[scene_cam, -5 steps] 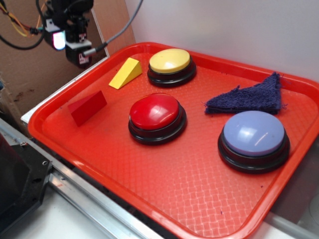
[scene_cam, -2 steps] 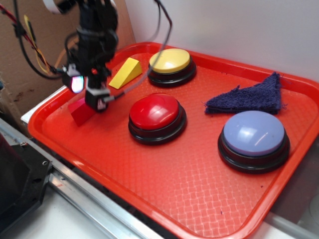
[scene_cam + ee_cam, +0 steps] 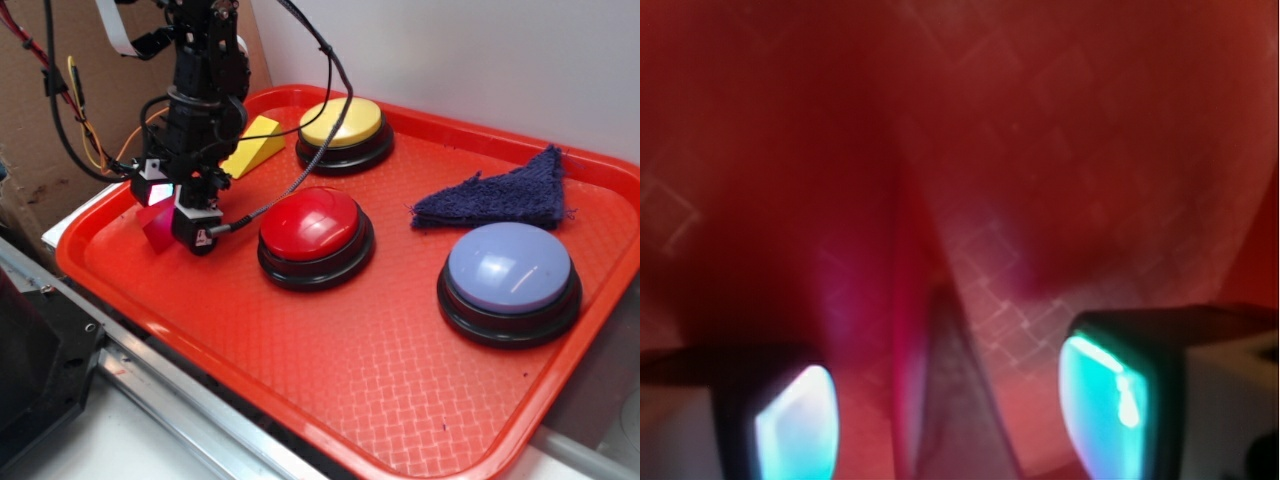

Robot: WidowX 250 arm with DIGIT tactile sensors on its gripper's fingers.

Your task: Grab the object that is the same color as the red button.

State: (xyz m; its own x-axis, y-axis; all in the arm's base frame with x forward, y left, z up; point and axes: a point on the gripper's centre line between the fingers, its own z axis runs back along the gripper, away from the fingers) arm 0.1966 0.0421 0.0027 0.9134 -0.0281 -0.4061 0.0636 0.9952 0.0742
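red wedge block (image 3: 157, 226) – small, stiff, likely light | my fingers (image 3: 1110, 395) apart, straddling it | pinch flat sides – slope may slip

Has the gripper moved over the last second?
Yes. The gripper came down from above the tray's far-left corner and now sits low over the red wedge, left of the red button.

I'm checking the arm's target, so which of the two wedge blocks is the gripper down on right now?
The red wedge block, at the tray's left edge. The gripper covers most of it; the yellow wedge block sits uncovered farther back.
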